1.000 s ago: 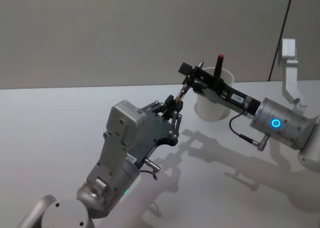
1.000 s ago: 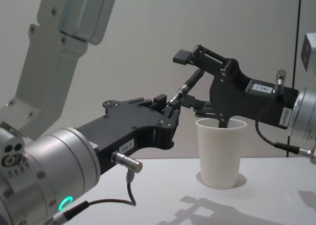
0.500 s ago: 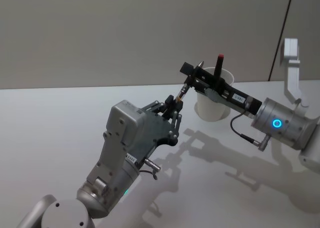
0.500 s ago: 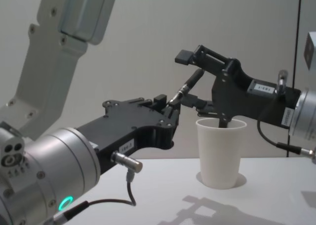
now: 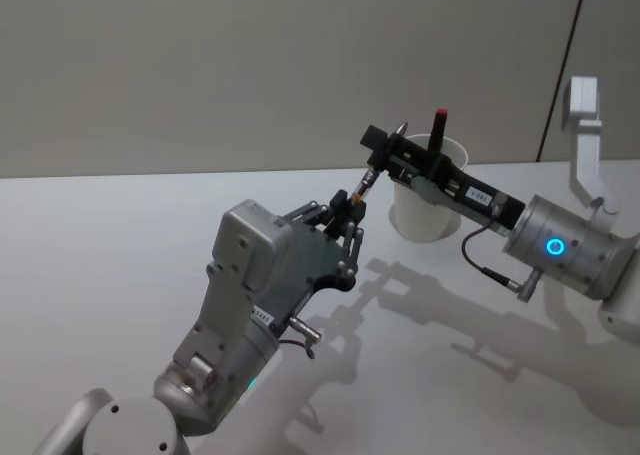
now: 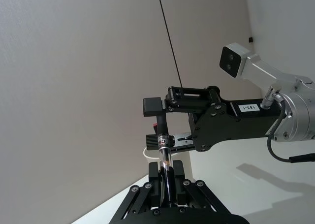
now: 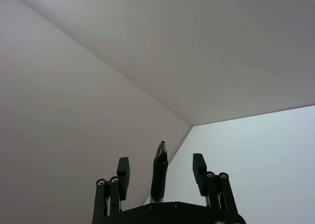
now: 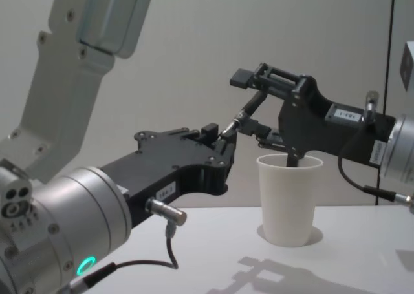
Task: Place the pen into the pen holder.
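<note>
I see the left gripper [image 8: 223, 145] clamped on the pen [image 8: 244, 115]; right gripper [image 8: 249, 103] spread open around its tip, above the cup [image 8: 289, 200].

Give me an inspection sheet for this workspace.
Surface: white table.
Job's things: pen tilted, held off the table; white pen holder upright, red-topped pen inside it.
Clutter: nothing seen.
Grippers: left gripper shut on the pen's lower end; right gripper open, fingers either side of the pen's tip, not touching it.
Cables: right wrist cable and left wrist cable, both black.
Surroundings: plain grey wall.
</note>
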